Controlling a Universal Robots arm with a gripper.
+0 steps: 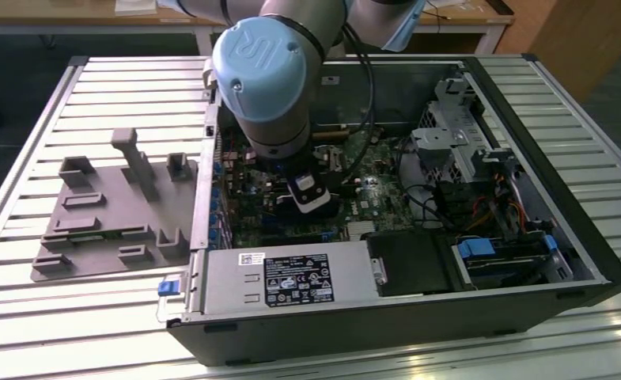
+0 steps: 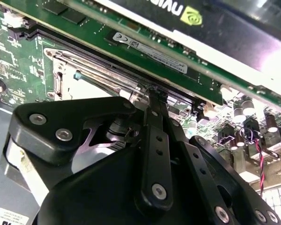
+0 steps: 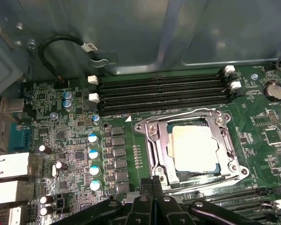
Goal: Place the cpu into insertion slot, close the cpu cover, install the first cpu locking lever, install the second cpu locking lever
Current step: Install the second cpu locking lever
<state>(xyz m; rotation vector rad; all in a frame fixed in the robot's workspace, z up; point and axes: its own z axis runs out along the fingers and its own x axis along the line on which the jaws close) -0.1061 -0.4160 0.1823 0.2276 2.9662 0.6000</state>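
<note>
One silver-topped cpu (image 3: 195,146) under closed cpu cover (image 3: 161,147).

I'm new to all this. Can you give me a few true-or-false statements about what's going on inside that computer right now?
1. The cpu sits in the insertion slot. True.
2. The cpu cover lies over the chip's edges. True.
3. The memory slots are full of sticks. False: some are bare.
4. The pincer hovers over the grey fixture plate outside the case. False: it is down inside the computer case, beside the socket.
</note>
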